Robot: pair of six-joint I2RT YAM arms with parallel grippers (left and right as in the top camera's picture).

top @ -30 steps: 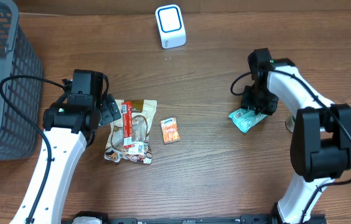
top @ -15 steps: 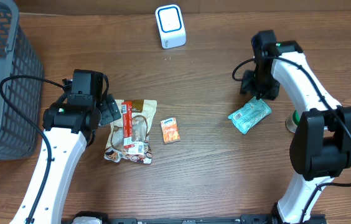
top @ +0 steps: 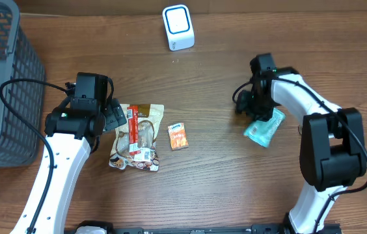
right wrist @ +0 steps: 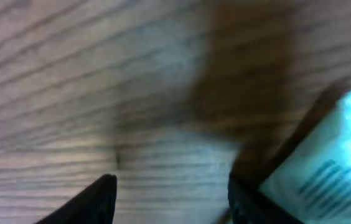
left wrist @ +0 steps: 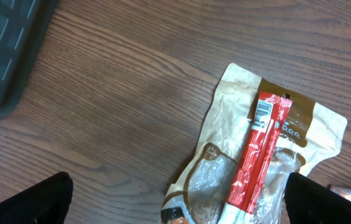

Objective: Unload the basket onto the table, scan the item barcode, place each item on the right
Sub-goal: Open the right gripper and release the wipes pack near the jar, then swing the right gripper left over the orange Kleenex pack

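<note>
Overhead, right of centre, we note the right gripper (top: pixel 251 110), jaws apart and empty, just upper-left of the diagonal teal packet (top: pixel 266 128).

Mock shop checkout — scanner (top: pixel 177 27), shopping basket (top: pixel 1 84), snack packets (top: pixel 138 136) on wooden table (top: pixel 222 182).

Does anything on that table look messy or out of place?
Mildly: the red stick pack lies on top of the brown pouch rather than the table, and the teal packet sits crooked.
</note>
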